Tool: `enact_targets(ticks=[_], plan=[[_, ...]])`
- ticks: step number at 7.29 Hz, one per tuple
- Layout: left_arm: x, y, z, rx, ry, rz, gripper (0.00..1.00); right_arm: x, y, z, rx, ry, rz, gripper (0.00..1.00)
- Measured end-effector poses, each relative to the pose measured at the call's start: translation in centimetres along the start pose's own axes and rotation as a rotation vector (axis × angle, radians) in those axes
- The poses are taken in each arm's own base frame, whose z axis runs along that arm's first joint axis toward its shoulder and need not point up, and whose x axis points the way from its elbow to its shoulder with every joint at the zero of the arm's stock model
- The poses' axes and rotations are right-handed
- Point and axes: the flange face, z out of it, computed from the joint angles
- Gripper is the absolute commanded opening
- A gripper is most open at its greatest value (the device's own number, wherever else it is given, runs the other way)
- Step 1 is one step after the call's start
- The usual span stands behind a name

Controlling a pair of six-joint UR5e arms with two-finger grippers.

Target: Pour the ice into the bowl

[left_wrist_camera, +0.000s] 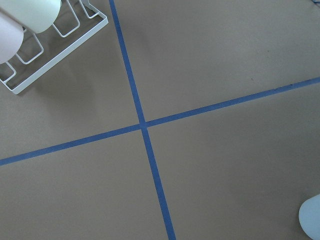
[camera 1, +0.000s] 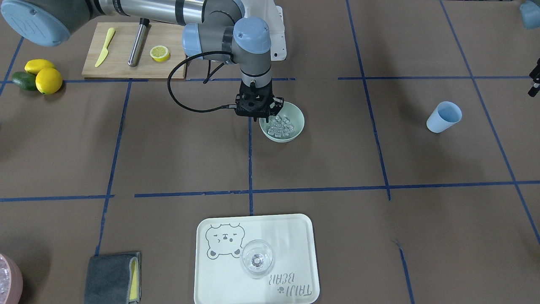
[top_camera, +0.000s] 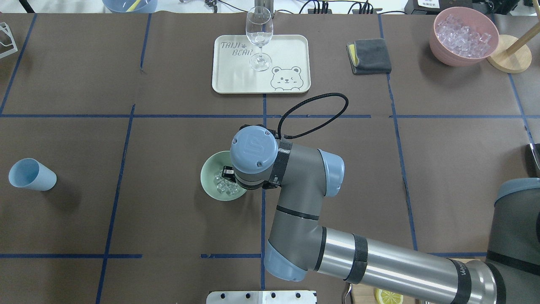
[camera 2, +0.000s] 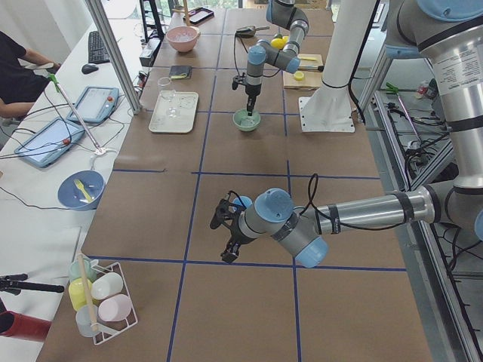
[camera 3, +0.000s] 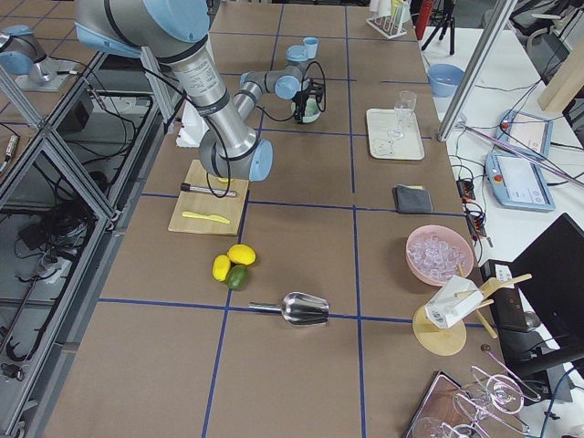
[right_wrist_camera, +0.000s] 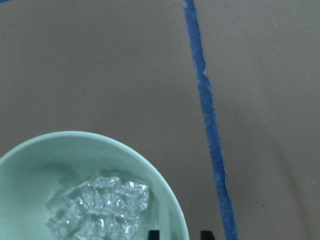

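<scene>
The pale mint-green bowl [camera 1: 296, 122] stands mid-table and holds the ice [camera 1: 281, 126], a heap of small clear cubes. It also shows in the overhead view [top_camera: 208, 175] with the ice [top_camera: 224, 185]. My right gripper [camera 1: 273, 113] points straight down at the bowl's rim. In the right wrist view its two black fingertips [right_wrist_camera: 154, 234] straddle the rim of the bowl [right_wrist_camera: 75, 150], close together, beside the ice [right_wrist_camera: 100, 207]. My left gripper [camera 2: 226, 240] hangs over bare table far off to the side. It is open.
A pale blue cup [top_camera: 31, 174] stands upright at the table's left. A white tray [top_camera: 295, 46] carries a clear wine glass [top_camera: 259, 36]. A pink tub of ice [top_camera: 463, 36], a grey cloth [top_camera: 371, 55] and a cutting board [camera 1: 122, 63] sit at the edges.
</scene>
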Motion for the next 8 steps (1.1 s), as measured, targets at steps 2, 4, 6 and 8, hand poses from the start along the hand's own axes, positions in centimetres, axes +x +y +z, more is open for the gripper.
enact_targets(ticks=[2,4,6,8], plan=[[0.0,0.0,-0.1,0.001,0.000,-0.002,1.00,0.8,0.1,0.2,-0.003,-0.045,-0.013,0.00],[0.0,0.0,-0.1,0.002,0.001,-0.003,1.00,1.6,0.0,-1.3,0.003,-0.081,-0.017,0.00],[0.0,-0.1,-0.1,0.003,0.001,-0.003,1.00,5.3,-1.1,-5.2,0.012,-0.118,-0.005,0.00],[0.0,-0.1,-0.2,0.004,0.001,-0.002,1.00,12.2,-3.1,-8.4,0.017,-0.126,0.008,0.00]])
